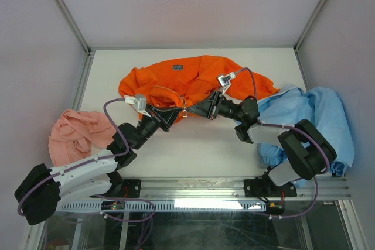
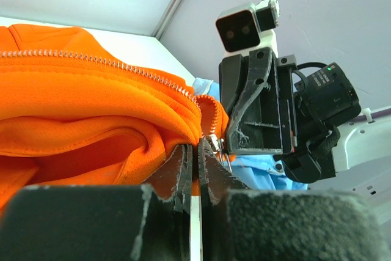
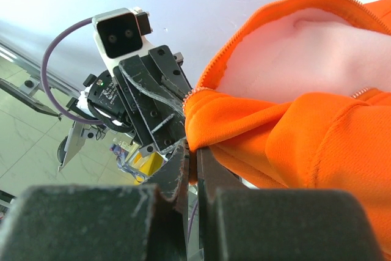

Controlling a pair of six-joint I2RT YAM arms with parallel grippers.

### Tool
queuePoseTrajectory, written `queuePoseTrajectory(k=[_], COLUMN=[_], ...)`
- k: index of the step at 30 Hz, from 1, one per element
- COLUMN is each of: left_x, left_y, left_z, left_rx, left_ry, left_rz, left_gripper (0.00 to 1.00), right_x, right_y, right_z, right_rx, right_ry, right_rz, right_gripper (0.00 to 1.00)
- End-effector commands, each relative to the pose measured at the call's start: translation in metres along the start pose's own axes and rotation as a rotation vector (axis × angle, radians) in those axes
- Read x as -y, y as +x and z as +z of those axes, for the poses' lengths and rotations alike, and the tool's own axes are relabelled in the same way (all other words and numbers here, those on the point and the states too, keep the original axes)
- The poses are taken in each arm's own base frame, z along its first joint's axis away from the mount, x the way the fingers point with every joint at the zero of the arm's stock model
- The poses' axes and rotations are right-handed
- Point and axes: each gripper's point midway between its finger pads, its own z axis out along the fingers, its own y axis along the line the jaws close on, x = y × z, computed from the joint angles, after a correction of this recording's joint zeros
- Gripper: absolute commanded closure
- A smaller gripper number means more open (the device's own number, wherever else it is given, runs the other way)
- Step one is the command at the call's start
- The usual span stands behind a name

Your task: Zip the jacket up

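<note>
On the bench, toward its back, the jacket is seen crumpled, collar label upward. Its front zipper edge is pinched by the left claw and right claw, both clamped on orange fabric, tips nearly touching. Light blue garment noted right, pink cloth left.

Overhead view looks down; close wrist views face each other across the jacket.
</note>
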Motion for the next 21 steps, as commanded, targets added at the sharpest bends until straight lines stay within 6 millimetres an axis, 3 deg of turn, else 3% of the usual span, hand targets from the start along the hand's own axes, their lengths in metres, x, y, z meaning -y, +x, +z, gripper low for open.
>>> queuePoseTrajectory(k=[1, 7, 17, 21], left_x=[0.020, 0.021, 0.033, 0.035], left_y=[0.007, 0.004, 0.002, 0.001], left_z=[-0.007, -0.013, -0.017, -0.018], left_rx=[-0.037, -0.029, -0.033, -0.028], left_ry=[0.093, 0.079, 0.119, 0.131], left_rz=[-0.053, -0.150, -0.297, -0.319], left_gripper=[1.00, 1.00, 0.82, 0.80], right_x=[-0.026, -0.020, -0.018, -0.018], right_y=[-0.027, -0.022, -0.008, -0.004], right_z=[0.013, 0.013, 0.005, 0.005], right_rx=[0.054, 0.022, -0.002, -0.013], right_ry=[-0.081, -0.068, -0.074, -0.077], right_rz=[-0.105, -0.102, -0.091, -0.088], right_gripper=[1.00, 1.00, 1.00, 1.00])
